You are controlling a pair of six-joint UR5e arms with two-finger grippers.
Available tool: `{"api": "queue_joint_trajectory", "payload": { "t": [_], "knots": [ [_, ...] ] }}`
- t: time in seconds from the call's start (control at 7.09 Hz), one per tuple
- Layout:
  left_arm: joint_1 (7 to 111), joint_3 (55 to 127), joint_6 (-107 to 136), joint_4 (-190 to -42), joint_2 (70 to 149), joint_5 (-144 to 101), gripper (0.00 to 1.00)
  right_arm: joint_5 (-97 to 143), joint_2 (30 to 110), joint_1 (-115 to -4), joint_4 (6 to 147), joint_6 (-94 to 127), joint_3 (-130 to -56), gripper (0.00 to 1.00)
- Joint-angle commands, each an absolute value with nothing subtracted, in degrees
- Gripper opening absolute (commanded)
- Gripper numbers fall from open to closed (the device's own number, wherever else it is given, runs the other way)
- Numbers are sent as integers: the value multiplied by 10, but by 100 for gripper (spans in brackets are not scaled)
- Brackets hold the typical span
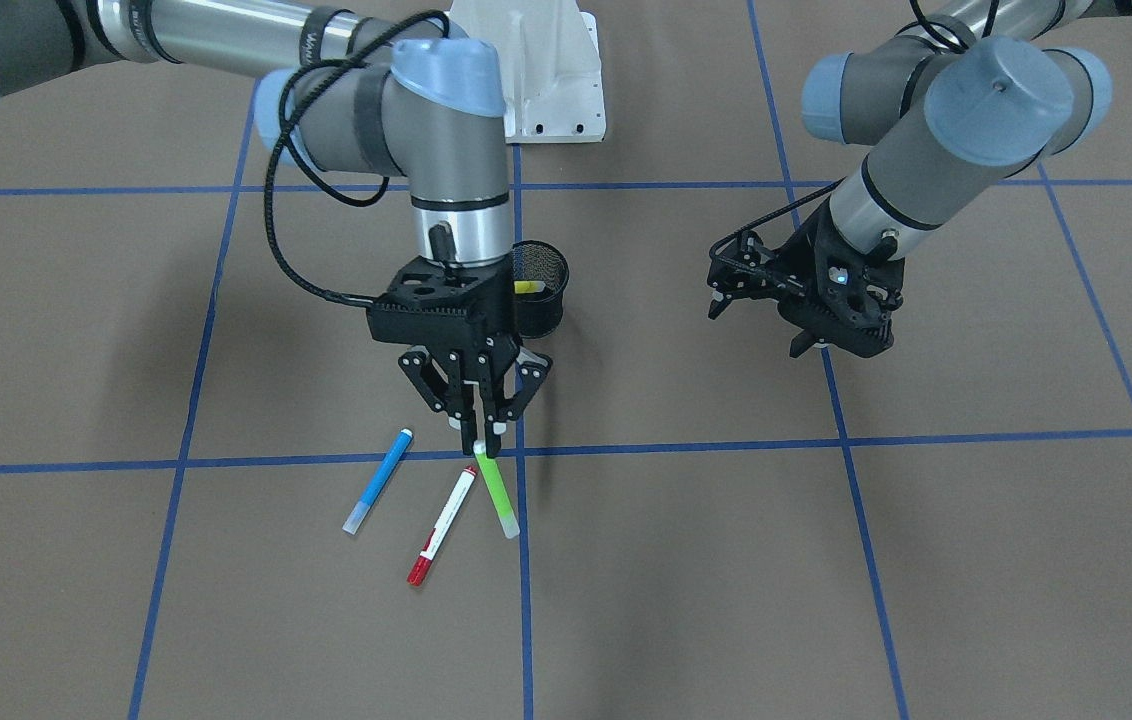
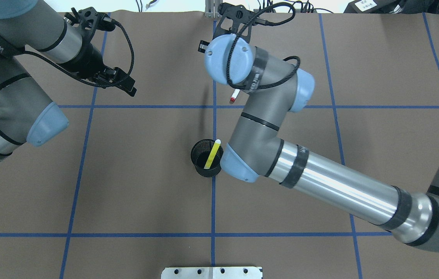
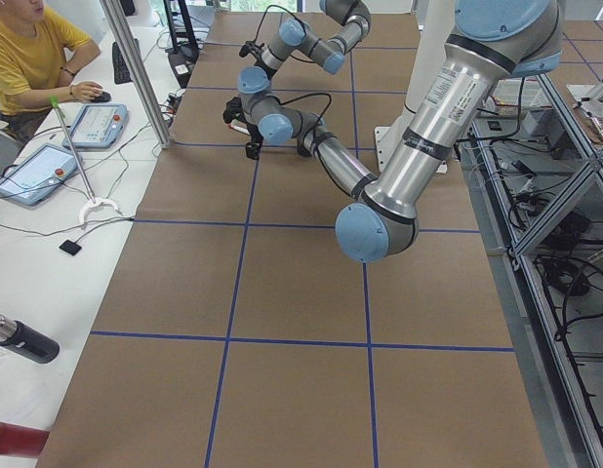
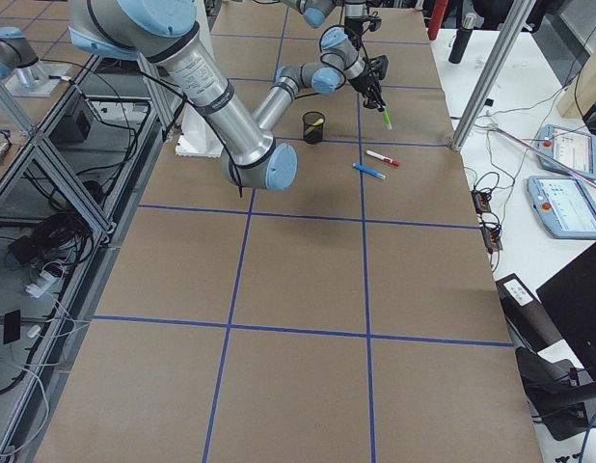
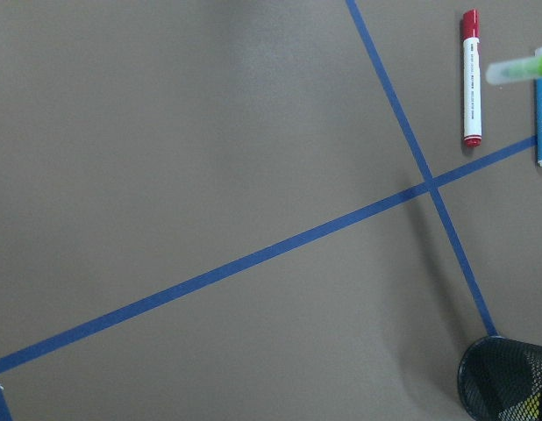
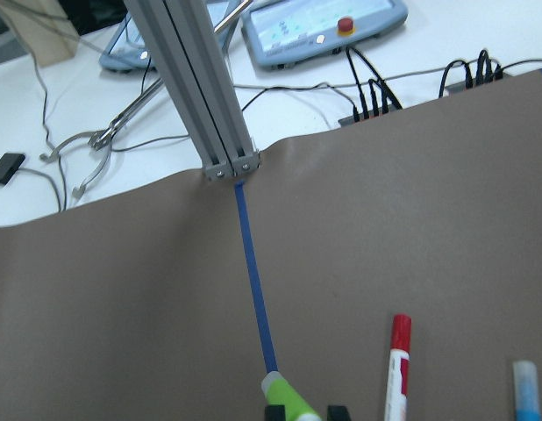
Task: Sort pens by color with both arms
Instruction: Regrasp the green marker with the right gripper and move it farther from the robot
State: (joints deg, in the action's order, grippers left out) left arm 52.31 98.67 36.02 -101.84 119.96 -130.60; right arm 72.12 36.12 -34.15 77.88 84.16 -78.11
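My right gripper point(image 1: 482, 440) is shut on the top end of the bright green pen point(image 1: 497, 492), which hangs tilted a little above the table; it also shows at the bottom of the right wrist view point(image 6: 288, 405). On the table lie the blue pen point(image 1: 378, 480) and, beside the green one, the white pen with red ends point(image 1: 442, 527). A yellow pen point(image 2: 212, 154) leans inside the black mesh cup point(image 2: 205, 159). My left gripper point(image 1: 756, 325) hovers off to the side, far from the pens, open and holding nothing.
Blue tape lines divide the brown table cover into squares. The white base pedestal point(image 1: 546, 80) stands behind the cup. A metal post point(image 6: 201, 96) rises at the far table edge. A person point(image 3: 33, 58) sits at a side desk with tablets.
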Motion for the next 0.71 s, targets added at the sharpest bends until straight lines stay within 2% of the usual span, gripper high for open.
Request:
{"api": "queue_joint_trajectory", "payload": {
  "t": [0.0, 0.28, 0.42, 0.56],
  "knots": [
    [526, 983, 312, -1017, 1191, -1307, 99, 644, 319, -332, 732, 867, -666, 0],
    [527, 978, 306, -1017, 1191, -1327, 99, 566, 282, -303, 732, 895, -575, 0],
    [536, 977, 297, -1017, 1191, -1344, 99, 549, 281, -291, 733, 896, -573, 0],
    [536, 976, 298, -1016, 1191, -1343, 99, 545, 281, -279, 735, 896, -573, 19]
  ]
}}
